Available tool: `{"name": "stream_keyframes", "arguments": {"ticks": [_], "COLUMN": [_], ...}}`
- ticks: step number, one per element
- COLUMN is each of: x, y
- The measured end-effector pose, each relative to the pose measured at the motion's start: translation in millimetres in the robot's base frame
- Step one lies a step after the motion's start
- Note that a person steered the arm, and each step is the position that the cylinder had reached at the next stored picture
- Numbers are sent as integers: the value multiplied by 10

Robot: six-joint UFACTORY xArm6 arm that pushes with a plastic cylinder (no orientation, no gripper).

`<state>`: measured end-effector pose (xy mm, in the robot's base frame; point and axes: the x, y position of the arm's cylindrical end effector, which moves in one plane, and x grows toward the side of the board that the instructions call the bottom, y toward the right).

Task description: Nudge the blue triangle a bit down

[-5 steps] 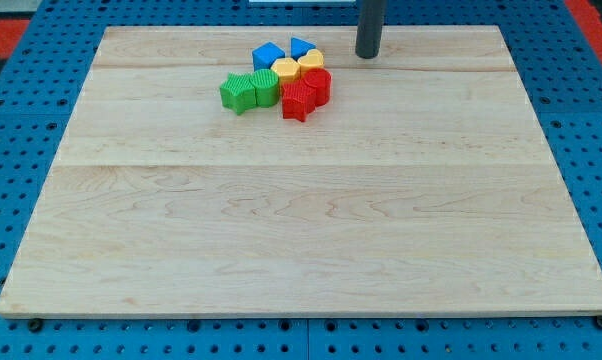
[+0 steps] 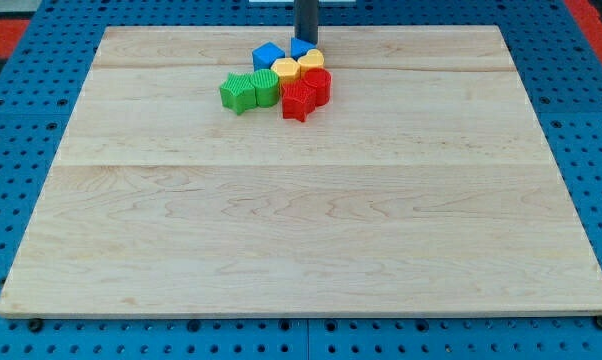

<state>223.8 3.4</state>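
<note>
My tip [image 2: 306,42] stands near the board's [image 2: 301,240] top edge, right at the blue triangle [image 2: 299,47], which partly hides it; I cannot tell if they touch. This arm has no pincer, only the rod.

At 9 o'clock from the triangle lies a blue block [image 2: 268,56]. At 6 o'clock, two yellow blocks [image 2: 298,66] sit against it, so the way down is closed. Lower come the red blocks [image 2: 307,92], and at their 9 o'clock two green blocks [image 2: 249,90]. The group sits near the top edge; the wide wood toward 6 o'clock is open.
</note>
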Motion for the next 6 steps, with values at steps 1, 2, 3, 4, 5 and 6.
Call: {"name": "stream_keyframes", "arguments": {"ticks": [1, 2, 3, 4, 5, 6], "x": [0, 0, 0, 56, 124, 118], "y": [-8, -73, -143, -145, -145, -145]}}
